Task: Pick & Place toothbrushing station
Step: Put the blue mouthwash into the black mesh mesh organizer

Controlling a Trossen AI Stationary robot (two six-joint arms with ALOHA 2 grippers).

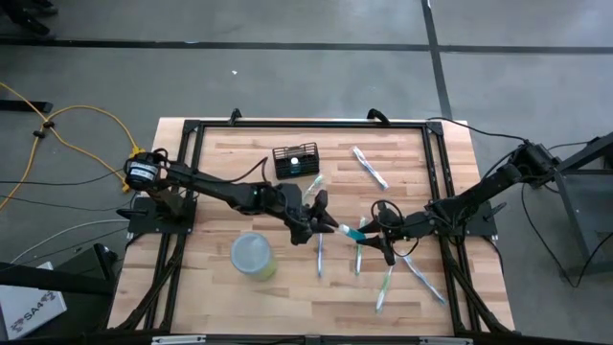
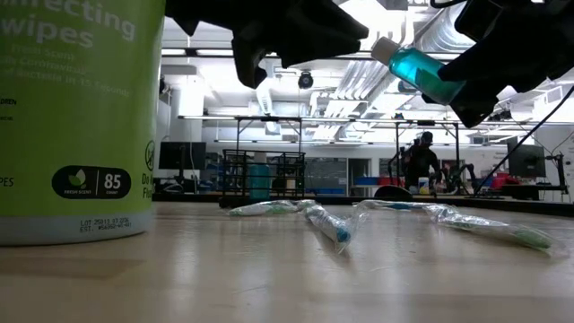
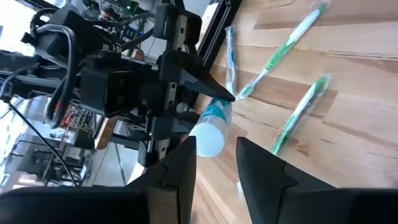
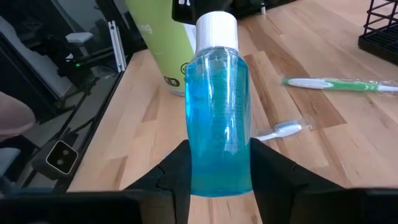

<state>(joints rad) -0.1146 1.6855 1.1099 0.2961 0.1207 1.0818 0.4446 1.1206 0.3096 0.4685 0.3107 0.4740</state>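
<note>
The right tool (image 4: 217,180) is pinching a clear bottle of blue liquid (image 4: 217,112) with a white cap, fingers pressed against its sides, holding it up off the desk (image 1: 412,163). The right wrist view shows that grip plainly; from overhead the bottle (image 1: 352,231) is only a small blue speck between the two arms. The left tool (image 3: 214,158) sits right at the cap end with its fingers spread, a gap on each side of the white cap (image 3: 208,138), and no contact that I can make out. From table height the bottle (image 2: 417,70) hangs tilted, cap toward the left arm, and both tools are just dark shapes cut off at the top edge.

Around them, wrapped toothbrushes (image 1: 320,251) lie scattered on the wood, green and blue handles. Only the overhead view shows the whole spread. A yellow-green wipes canister (image 1: 253,256) with a pale lid stands near the left arm, and in the low view it fills the left side, cropped.

The toothbrushing station (image 1: 295,159), a small black wire-mesh box, sits toward the far edge of the desk, well apart from both tools. The right wrist view catches just one corner of it (image 4: 380,28). It holds something with a white top. A person stands far back in the room (image 2: 420,161).
</note>
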